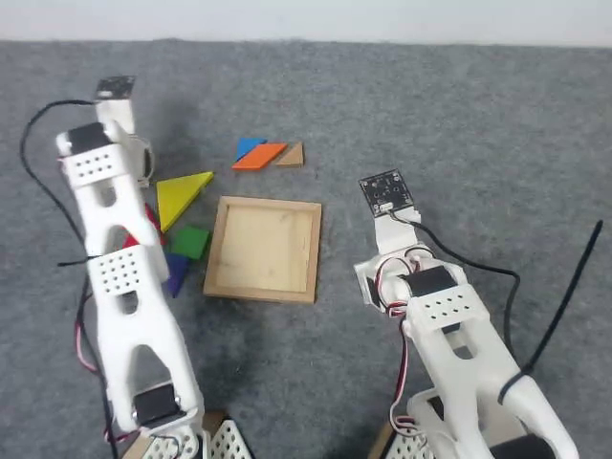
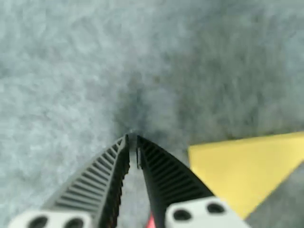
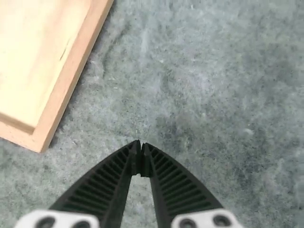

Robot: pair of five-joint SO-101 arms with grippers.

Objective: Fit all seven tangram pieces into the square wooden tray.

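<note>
**A:** Where do the two grippers stand?

**B:** The left gripper [image 2: 133,137] hangs low over the grey carpet [image 1: 459,124], just beside the yellow triangle [image 2: 247,175]. Its jaws meet at the tips and nothing is between them. The right gripper [image 3: 141,145] is pinched together and empty too, over the carpet near a corner of the square wooden tray [image 1: 260,291].

**A:** So which step is in hand?

**B:** Most likely the pickup of the yellow triangle, since it is the piece nearest the left gripper. The piece is thin and lies flat on soft pile, so the jaws should be spread wide before the arm descends. They should straddle the triangle across a narrow part and sink a little into the carpet, so the pads catch its edges, not its top face. A grip near the middle would keep it from tipping. As a large piece, it is best set with its square corner tucked into a tray corner, flat on the floor.

**A:** And what is in the tray?

**B:** It holds nothing, only bare wood inside the rim. All seven pieces lie outside it. On one side, with the yellow triangle, are the green square [image 1: 191,241], a red piece [image 1: 151,218] partly under the left arm [image 1: 120,273], and a dark blue piece [image 1: 176,273]. Beyond the far rim, close together in a row, are the blue triangle [image 1: 249,146], the orange parallelogram [image 1: 260,157] and the tan triangle [image 1: 292,155].
</note>
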